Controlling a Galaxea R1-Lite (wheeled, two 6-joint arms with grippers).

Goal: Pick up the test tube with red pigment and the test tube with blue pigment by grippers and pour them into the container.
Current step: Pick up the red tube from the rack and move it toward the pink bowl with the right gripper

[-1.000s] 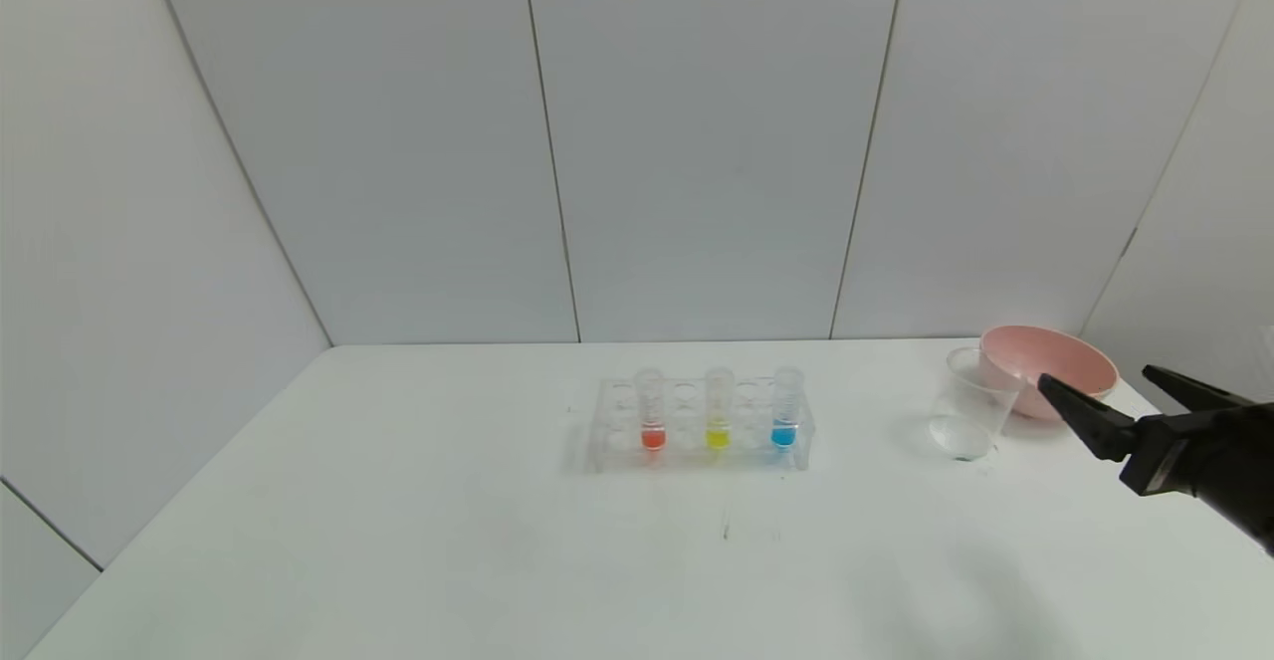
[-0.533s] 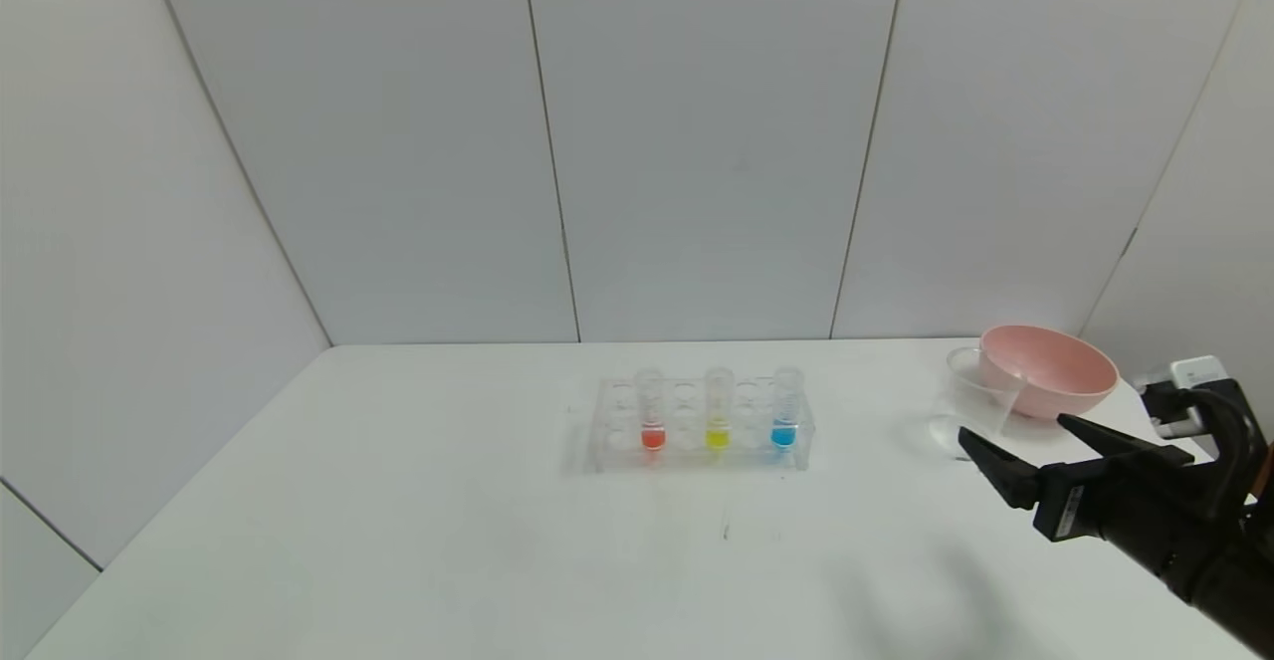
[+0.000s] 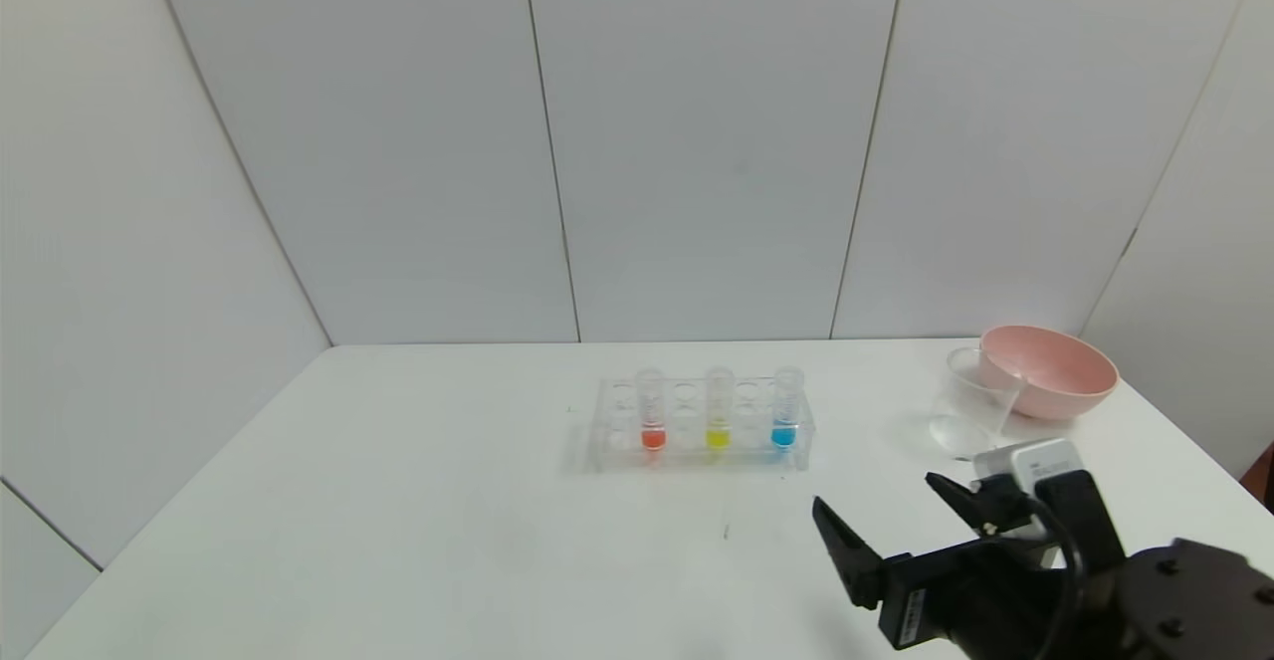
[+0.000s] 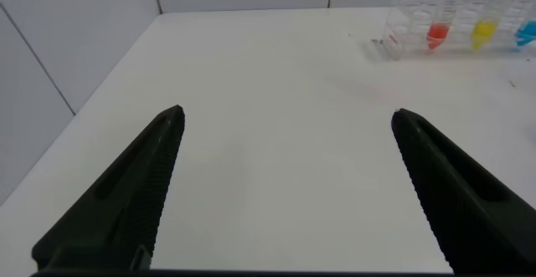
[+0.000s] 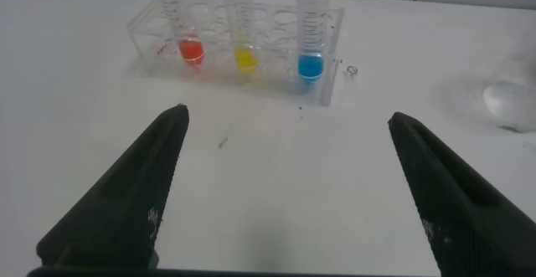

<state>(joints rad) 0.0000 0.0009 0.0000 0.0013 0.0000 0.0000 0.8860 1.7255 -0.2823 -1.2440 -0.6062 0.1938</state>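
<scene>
Although the right end effector (image 3: 891,516), black with two slim fingers, is spread wide above the white desk (image 3: 398,521), nothing of the task is done yet, as far as I can judge. It holds nothing and hovers at the near right part of the desk, nearer to the robot than the rack and well apart from it.

Both task tubes stand upright in the clear plastic rack (image 3: 697,426). The small clear graduated test tube with red-orange liquid at its tip (image 3: 651,411) sits at the left side of the rack. The similar clear tube with bright blue liquid (image 3: 785,409) sits at the right side. Between them stands a third clear tube with yellow liquid (image 3: 718,410), which is not part of the task.

The small transparent cup with a flared rim (image 3: 970,413), which is the container, stands to the right of the rack, just beside the pink round bowl (image 3: 1047,371). I see no colour in it, so it seems that no pigment is poured.

The left end effector (image 4: 285,185) does not appear in the head view. Its own wrist view shows its black fingers wide apart and holding nothing, over a bare part of the desk, with the rack far off.

What remains is everything: to grasp each tube, lift it out, and tip it over the cup. In the right wrist view the blue tube (image 5: 311,31) is the nearest of the three to the right end effector, so I judge that one is probably the first target.
</scene>
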